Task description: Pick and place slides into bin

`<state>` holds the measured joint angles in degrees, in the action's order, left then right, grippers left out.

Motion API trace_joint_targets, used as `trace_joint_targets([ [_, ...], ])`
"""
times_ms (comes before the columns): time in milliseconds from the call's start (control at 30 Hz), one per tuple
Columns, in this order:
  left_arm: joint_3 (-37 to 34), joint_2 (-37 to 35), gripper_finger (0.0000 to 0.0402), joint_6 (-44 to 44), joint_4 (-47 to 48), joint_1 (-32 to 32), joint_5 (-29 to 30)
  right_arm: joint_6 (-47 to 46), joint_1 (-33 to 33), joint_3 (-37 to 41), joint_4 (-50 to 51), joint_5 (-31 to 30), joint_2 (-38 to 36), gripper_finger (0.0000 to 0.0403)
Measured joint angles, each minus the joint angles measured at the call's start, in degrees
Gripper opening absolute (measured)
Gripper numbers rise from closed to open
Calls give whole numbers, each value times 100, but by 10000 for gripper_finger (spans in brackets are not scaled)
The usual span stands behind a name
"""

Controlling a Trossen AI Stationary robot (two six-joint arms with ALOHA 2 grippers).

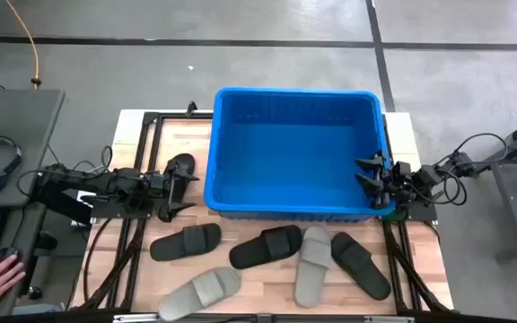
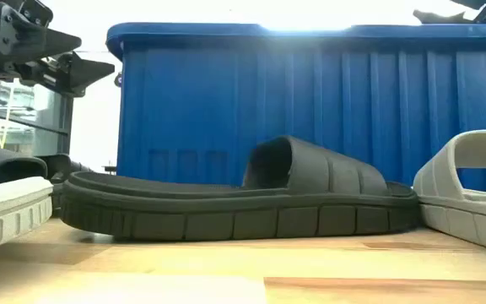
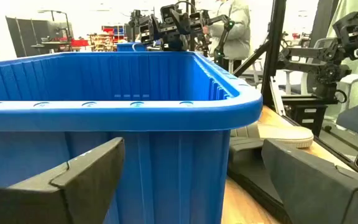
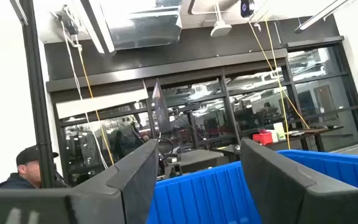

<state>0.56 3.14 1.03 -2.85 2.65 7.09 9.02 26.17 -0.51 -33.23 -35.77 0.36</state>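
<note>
bin [image 1: 294, 193] empty | six slides on tabletop [image 1: 420, 269], none placed, e.g. black slide [image 1: 185, 242] | left gripper [image 1: 179, 190] fingers apart beside bin | right gripper [image 1: 368, 179] fingers apart, empty, at bin's rim

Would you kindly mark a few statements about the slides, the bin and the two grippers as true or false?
1. The bin already holds a slide. False: its floor is bare; no slide lies in it.
2. Five slides lie on the table in front of the bin. True: three black slides and two light grey slides.
3. The left gripper is shut on a black slide. False: its fingers are open and hold nothing; a further black slide lies beside it.
4. The right gripper is open, over the bin's right rim. True.
5. All the slides are black. False: two are light grey.
</note>
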Motion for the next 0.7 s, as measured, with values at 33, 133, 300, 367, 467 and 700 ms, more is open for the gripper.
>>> trace_joint_targets([
  [33, 0, 0, 367, -1, 0, 0, 0, 0, 0, 0, 0, 0, 0, 217],
  [133, 0, 0, 367, 1, 0, 0, 0, 0, 0, 0, 0, 0, 0, 216],
  [300, 0, 0, 367, -33, -6, -2, 0, -79, 0, 1, -11, 1, 0, 218],
  [367, 0, 0, 367, -261, -94, -1, -9, -371, -2, 2, -46, 0, 2, 216],
  [467, 0, -2, 367, -552, -474, -2, -7, -557, -2, -30, -102, -2, 4, 217],
  [700, 0, -2, 367, -988, -1601, -2, -7, -673, -2, -238, -290, 0, 4, 216],
])
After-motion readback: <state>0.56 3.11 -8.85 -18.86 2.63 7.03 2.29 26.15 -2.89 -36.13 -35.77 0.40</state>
